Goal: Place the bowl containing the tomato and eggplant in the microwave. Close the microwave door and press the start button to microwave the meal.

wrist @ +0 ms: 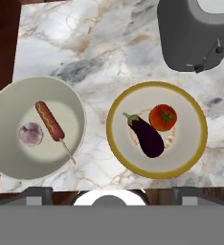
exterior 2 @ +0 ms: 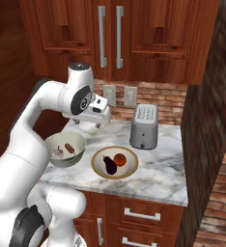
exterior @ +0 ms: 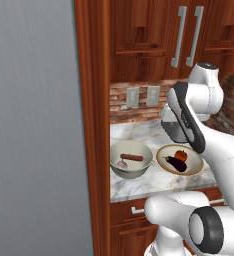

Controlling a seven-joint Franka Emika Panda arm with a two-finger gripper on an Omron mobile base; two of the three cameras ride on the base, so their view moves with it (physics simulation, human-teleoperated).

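The bowl (wrist: 133, 158), shallow with a tan rim, sits on the marble counter (wrist: 95, 48) near its front edge, holding the tomato (wrist: 162, 117) and the eggplant (wrist: 146, 136). In the hand view the tomato lies at about two o'clock inside the bowl, and the eggplant stretches from about ten o'clock toward six o'clock, just beside the tomato. At nine o'clock from the bowl, close beside it, stands a deeper pale bowl (wrist: 8, 158) with a sausage on a stick (wrist: 50, 120) and a small purplish bulb (wrist: 30, 134). At one o'clock stands a grey toaster (wrist: 190, 38). The gripper (exterior 2: 99, 119) hangs above the counter, spread wide and holding nothing.
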